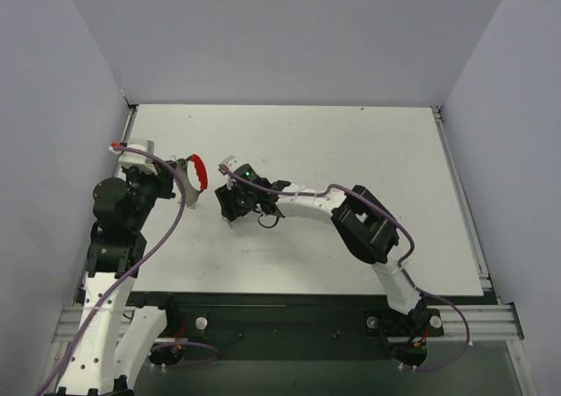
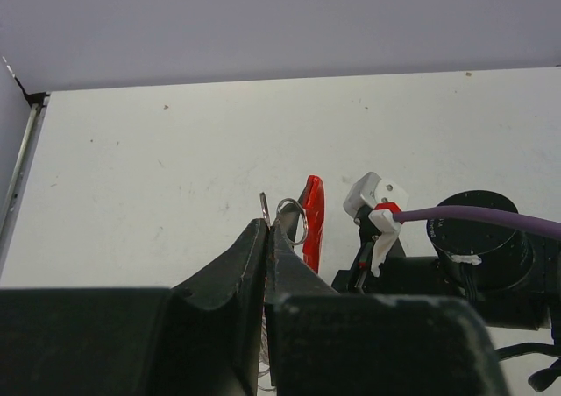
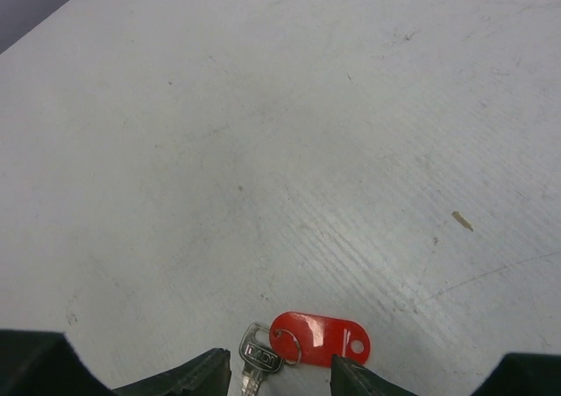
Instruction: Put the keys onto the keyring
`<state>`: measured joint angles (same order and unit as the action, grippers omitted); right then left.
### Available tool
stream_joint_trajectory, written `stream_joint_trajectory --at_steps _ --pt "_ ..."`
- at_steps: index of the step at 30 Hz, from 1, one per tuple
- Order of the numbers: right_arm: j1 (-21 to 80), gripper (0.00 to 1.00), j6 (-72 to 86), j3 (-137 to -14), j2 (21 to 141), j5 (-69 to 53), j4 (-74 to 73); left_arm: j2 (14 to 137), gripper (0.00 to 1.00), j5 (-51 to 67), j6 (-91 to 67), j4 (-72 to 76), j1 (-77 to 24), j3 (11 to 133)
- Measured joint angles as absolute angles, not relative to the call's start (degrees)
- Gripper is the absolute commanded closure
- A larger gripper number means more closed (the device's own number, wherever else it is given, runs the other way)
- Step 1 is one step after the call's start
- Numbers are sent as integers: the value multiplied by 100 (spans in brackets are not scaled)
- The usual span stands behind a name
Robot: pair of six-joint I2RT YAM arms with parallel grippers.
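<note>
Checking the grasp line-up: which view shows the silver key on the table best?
Right wrist: the silver key and its red tag lie plainly between the jaws. The top view shows only a bit of it, and the left wrist view does not show it.

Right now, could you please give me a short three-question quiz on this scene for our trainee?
1. True or false: the left pincer is shut on the keyring.
2. Where is the key? A) on the table, between the fingers of the right pincer; B) in the left pincer; C) hanging on the keyring.
3. Fill in: the key's tag is coloured ___.
Key: 1 true; 2 A; 3 red.
</note>
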<state>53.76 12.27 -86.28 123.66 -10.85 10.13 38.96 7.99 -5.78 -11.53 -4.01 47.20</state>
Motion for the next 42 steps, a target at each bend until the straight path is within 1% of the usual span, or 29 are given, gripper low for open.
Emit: stream_joint_trajectory --at_steps 6,10,12,15,26,33,42 --pt "5376 54 1186 -9102 12678 -1107 1035 3898 100 825 -578 -1151 -401 4720" --pt "5376 56 1179 -9192 12886 -1140 963 3898 100 838 -578 -1151 -401 4720" --pt "5376 58 1166 -9192 12912 -1142 998 3898 100 840 -578 -1151 -401 4720" --pt "5376 65 1135 -9192 12912 -1149 998 3898 100 843 -578 -1151 -401 4720" --pt "5376 65 1039 -9037 12866 -1234 1138 3898 100 845 -578 -1151 -401 4720" --pt "5371 67 1039 -9037 12866 -1339 1138 3898 100 847 -578 -1149 -401 4720" --pt "5378 75 1048 -9037 12866 -1452 1129 3909 100 873 -576 -1149 -401 4720"
